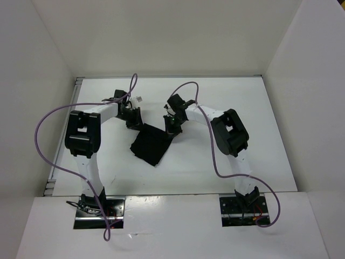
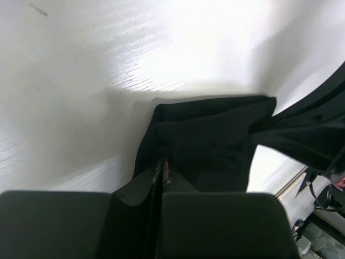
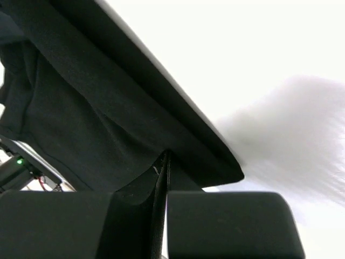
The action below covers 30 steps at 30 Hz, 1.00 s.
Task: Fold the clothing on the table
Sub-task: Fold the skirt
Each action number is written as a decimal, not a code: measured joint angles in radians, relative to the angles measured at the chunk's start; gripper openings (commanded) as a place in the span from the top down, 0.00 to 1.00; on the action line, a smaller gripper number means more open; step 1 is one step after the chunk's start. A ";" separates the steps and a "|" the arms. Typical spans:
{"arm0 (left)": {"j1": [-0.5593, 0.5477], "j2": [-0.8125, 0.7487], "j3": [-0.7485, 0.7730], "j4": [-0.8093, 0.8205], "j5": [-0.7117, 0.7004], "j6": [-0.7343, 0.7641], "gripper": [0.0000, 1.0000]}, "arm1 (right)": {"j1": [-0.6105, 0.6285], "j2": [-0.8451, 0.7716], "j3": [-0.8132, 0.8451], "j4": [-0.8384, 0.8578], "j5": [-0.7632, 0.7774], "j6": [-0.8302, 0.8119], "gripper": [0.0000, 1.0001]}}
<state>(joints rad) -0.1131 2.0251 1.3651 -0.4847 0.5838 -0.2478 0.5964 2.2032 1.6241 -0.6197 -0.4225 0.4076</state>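
So, the white table point(image 1: 242, 108) has the black clothing point(image 1: 151, 144) lying near its middle between the two arms, bunched into a smallish patch that looks part-folded to me, though I can't count the layers. The left gripper point(image 2: 161, 168) and right gripper point(image 3: 163, 162) each have their fingers pressed together, pinching a far edge of the fabric. My guess is a fold is underway, with laying it over and letting go not yet done.

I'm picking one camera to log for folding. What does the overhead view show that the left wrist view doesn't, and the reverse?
Overhead only: the whole outline of the clothing and the looping purple cables. Left wrist only: a close-up of the left pincer shut on a fabric edge. Both: the black clothing over the white table.
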 measured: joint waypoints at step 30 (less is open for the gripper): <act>-0.082 -0.012 0.152 -0.021 -0.071 -0.097 0.63 | -0.229 -0.222 0.252 -0.201 0.327 -0.120 0.76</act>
<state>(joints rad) -0.1951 2.0129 1.5173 -0.5056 0.5125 -0.3443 0.3672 1.9816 1.8763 -0.8204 -0.0959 0.2878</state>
